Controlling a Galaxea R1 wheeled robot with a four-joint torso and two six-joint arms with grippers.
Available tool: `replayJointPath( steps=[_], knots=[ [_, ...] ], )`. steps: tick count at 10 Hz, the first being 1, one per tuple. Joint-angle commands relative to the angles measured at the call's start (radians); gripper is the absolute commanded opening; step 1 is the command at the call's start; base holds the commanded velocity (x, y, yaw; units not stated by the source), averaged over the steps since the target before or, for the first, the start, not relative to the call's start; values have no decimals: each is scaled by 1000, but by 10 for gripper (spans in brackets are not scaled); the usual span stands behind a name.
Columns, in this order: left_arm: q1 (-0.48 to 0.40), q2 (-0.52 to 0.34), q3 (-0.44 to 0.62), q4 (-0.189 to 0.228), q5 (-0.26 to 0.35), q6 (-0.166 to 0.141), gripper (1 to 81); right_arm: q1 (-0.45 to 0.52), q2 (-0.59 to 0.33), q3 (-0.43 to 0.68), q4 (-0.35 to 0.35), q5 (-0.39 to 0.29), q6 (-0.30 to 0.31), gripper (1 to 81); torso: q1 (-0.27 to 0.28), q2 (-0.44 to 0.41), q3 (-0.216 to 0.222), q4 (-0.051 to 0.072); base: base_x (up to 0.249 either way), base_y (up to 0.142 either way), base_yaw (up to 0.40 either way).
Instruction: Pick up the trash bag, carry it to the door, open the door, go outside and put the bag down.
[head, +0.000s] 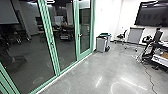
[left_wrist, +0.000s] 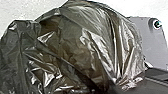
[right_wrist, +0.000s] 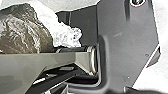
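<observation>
Left wrist view has the bag (left_wrist: 75, 47) close up beside the robot's plate (left_wrist: 153, 41); both wrists face it. Head view: door (head: 84, 31), upper middle. How either arm's jaws stand, I cannot tell.

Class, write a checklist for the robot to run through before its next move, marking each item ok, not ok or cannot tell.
1. Dark, shiny plastic trash bag in view of the wrist cameras: ok.
2. Gripper hold on the bag: cannot tell.
3. Green-framed glass door with a lever handle in the head view: ok.
4. That door open: not ok, it looks closed.
5. Grey bin out of the doorway: ok, it stands right of the frame.
6. Thin black cable off the floor: not ok.
</observation>
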Motion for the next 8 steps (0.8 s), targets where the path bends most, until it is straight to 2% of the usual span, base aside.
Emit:
replayJointPath(
  steps=[1,5,8],
  knots=[
    [-58,-7,-3,6,58,9,10,40,2,5,-15,-53,-4,811,0,0,0,0,146,-67,0],
    [-57,-5,-3,6,58,9,10,40,4,6,-16,-53,-4,811,0,0,0,0,146,-63,0],
    [-58,-5,-3,6,58,9,10,40,4,5,-16,-53,-4,811,0,0,0,0,146,0,0]
  ],
)
